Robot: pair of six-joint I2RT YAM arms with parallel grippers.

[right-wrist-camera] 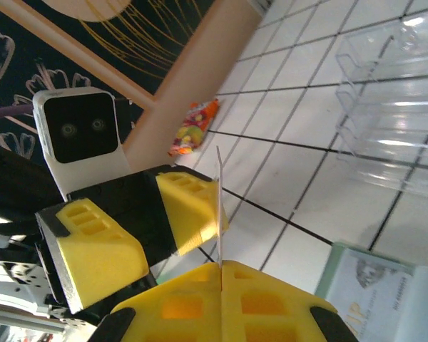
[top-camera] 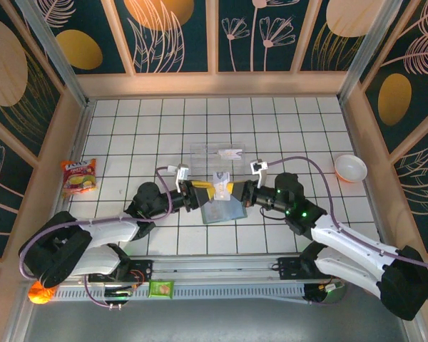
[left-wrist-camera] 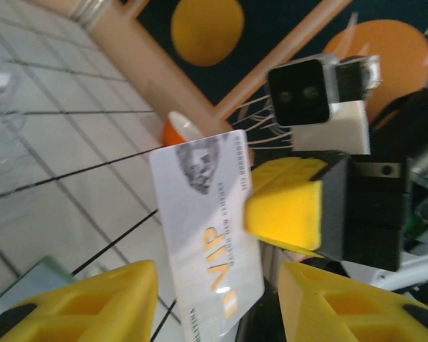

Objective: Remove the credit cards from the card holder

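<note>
A white credit card (top-camera: 220, 178) printed "VIP" is held face up in the air above the table's middle. My right gripper (right-wrist-camera: 220, 267) is shut on its right long edge, and the card (right-wrist-camera: 218, 199) sticks out thin from the closed jaws. My left gripper (left-wrist-camera: 221, 313) is open, with its yellow fingers (left-wrist-camera: 93, 306) on either side of the same card (left-wrist-camera: 207, 235) and a gap on each side. The grey-green card holder (top-camera: 225, 211) lies flat on the tiles just below both grippers. Another white card with a portrait shows in the card holder (right-wrist-camera: 342, 271).
A clear plastic tiered stand (top-camera: 217, 152) sits just beyond the grippers. A snack packet (top-camera: 79, 175) lies at the left and a white bowl (top-camera: 350, 167) at the right. Wooden walls enclose the tiled table (top-camera: 128, 135) on three sides.
</note>
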